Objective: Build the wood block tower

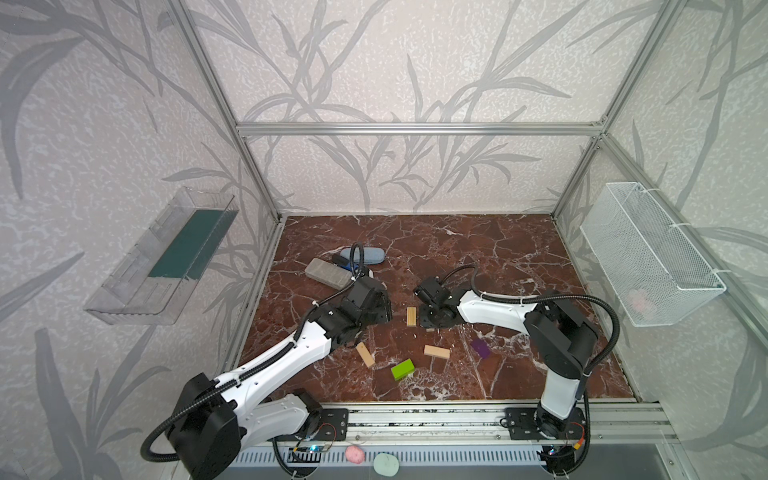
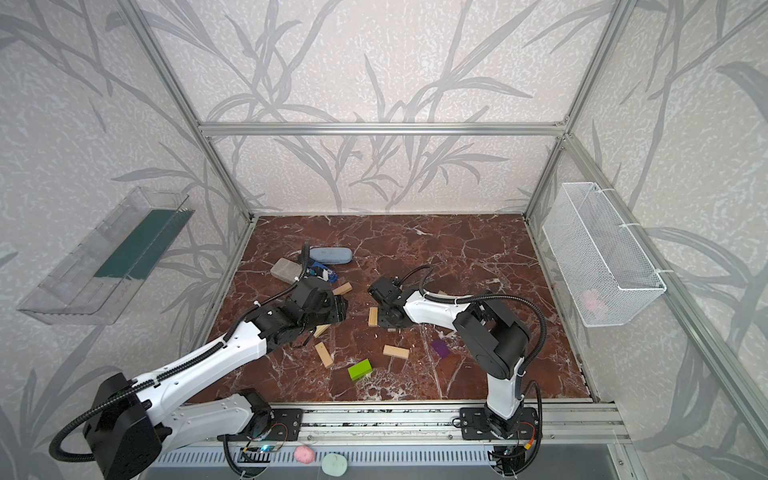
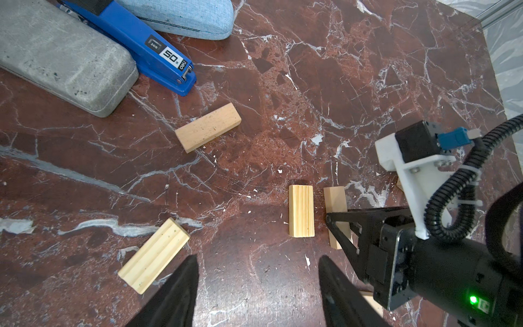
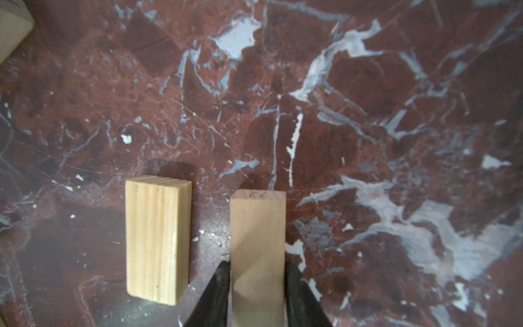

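The base layer of the tower is in hand; nothing is stacked yet. Near the middle of the table (image 1: 519, 249) a striped pine block (image 4: 158, 240) lies flat; a smoother pinkish block (image 4: 257, 243) lies parallel just beside it, with a narrow strip of table between them. The right jaws bracket this second block close against both long sides; whether they pinch it or merely flank it I cannot tell. The left jaws stand well apart over bare table with nothing between them, near a ridged block (image 3: 154, 254); a beech-like block (image 3: 208, 127) lies further toward the far-left corner.

As I judge it, the next move calls for a clean release and a straight lift, so that neither base block is knocked askew; then a third block must go crosswise over the pair. Spares lie toward the front edge: a slanted plain block (image 1: 365, 354), a second plain block (image 1: 436, 352), the lime-green block (image 1: 402, 370) and the purple block (image 1: 481, 348).

The blocks are sharp-edged rectangular bricks of dry, matte wood, and should grip well; the table is glossy red-brown marble pattern with white veins, probably slick, so a nudged block would likely slide. A grey felt-like case (image 3: 62, 56), a blue-grey fabric case (image 3: 181, 17) and a blue stapler (image 3: 152, 53) sit toward the far-left corner, no part of the build.
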`<action>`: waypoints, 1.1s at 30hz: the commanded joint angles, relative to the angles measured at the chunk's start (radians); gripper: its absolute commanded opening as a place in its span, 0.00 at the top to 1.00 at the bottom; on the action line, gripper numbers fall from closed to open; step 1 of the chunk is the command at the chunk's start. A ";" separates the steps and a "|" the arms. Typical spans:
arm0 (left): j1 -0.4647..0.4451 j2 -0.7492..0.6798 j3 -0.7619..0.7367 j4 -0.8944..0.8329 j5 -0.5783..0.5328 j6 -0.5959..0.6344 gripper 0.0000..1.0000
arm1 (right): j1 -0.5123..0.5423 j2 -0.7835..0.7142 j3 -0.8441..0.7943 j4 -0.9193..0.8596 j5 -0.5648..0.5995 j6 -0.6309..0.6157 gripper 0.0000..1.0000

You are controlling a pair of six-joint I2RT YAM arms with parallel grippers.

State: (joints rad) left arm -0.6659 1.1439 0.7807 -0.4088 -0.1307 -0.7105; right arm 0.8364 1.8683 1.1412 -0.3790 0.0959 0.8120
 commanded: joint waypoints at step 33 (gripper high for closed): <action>0.008 0.051 0.015 0.037 0.101 0.016 0.33 | -0.102 -0.168 -0.197 0.142 -0.228 -0.046 0.74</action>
State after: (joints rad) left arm -0.6636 1.1873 0.7788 -0.3840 -0.0383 -0.7071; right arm 0.7387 1.7016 0.9577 -0.2558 -0.1230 0.7704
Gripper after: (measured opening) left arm 0.665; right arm 0.268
